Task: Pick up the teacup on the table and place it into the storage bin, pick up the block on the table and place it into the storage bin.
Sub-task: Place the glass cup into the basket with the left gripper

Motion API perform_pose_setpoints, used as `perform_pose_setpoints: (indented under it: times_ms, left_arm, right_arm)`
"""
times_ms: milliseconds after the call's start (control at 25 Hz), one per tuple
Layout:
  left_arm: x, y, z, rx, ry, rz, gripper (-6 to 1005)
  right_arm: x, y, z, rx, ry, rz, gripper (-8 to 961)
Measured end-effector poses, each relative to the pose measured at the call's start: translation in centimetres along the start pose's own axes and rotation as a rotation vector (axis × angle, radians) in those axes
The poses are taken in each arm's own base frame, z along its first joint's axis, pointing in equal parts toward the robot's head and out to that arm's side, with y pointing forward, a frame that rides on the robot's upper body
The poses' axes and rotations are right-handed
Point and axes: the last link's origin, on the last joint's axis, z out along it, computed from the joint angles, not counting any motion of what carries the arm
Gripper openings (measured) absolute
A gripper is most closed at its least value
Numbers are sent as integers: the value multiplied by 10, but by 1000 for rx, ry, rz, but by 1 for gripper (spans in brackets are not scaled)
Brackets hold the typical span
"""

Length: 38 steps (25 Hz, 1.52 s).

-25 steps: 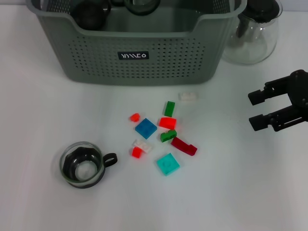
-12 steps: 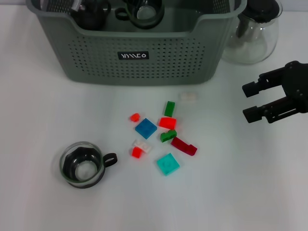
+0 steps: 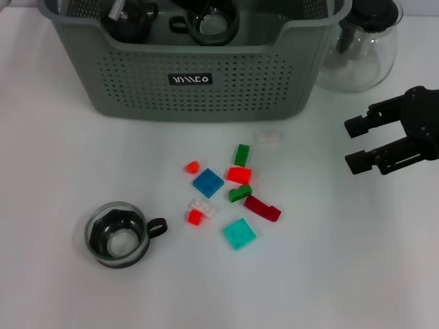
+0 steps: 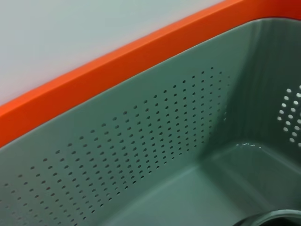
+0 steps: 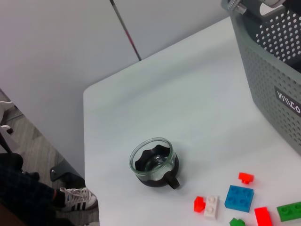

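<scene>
A teacup [image 3: 118, 234] sits on the bench at the left, another has just dropped lower into the storage bin [image 3: 192, 75], and the right gripper [image 3: 362, 144], fingers open and empty, hovers near the blocks [image 3: 233, 195].

A glass teacup [image 5: 153, 162] with a black base stands upright on the white bench [image 5: 188, 108], its handle toward the blocks: red [image 5: 245, 178], blue [image 5: 239, 198], white [image 5: 212, 206] and green [image 5: 291, 211]. The perforated bin [image 5: 270, 75] fills one corner.
</scene>
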Motion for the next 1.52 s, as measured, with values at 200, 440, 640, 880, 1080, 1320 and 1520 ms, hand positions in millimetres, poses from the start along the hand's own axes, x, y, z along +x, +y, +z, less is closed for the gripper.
perform_pose_setpoints:
  times_ms: [200, 440, 640, 880, 1080, 1320, 1520]
  left_arm:
    - [0, 4, 1, -6, -1, 6, 81]
    - [-1, 7, 1, -8, 1, 19, 234]
    - [2, 7, -1, -6, 14, 23, 396]
    - [19, -4, -27, 3, 59, 29, 507]
    - [37, -16, -78, -74, 200, -56, 564]
    - [17, -8, -144, -450, 449, -23, 565]
    - [-29, 2, -175, -667, 491, 179, 564]
  right_arm:
    - [1, 0, 0, 0, 0, 2, 811]
    - [2, 0, -1, 2, -2, 5, 811]
    - [2, 0, -1, 2, -3, 5, 811]
    - [2, 0, -1, 5, -4, 1, 810]
    - [3, -1, -4, 12, -6, -1, 810]
    - [3, -2, -7, 20, -13, -2, 811]
    - [2, -2, -8, 26, -32, 7, 811]
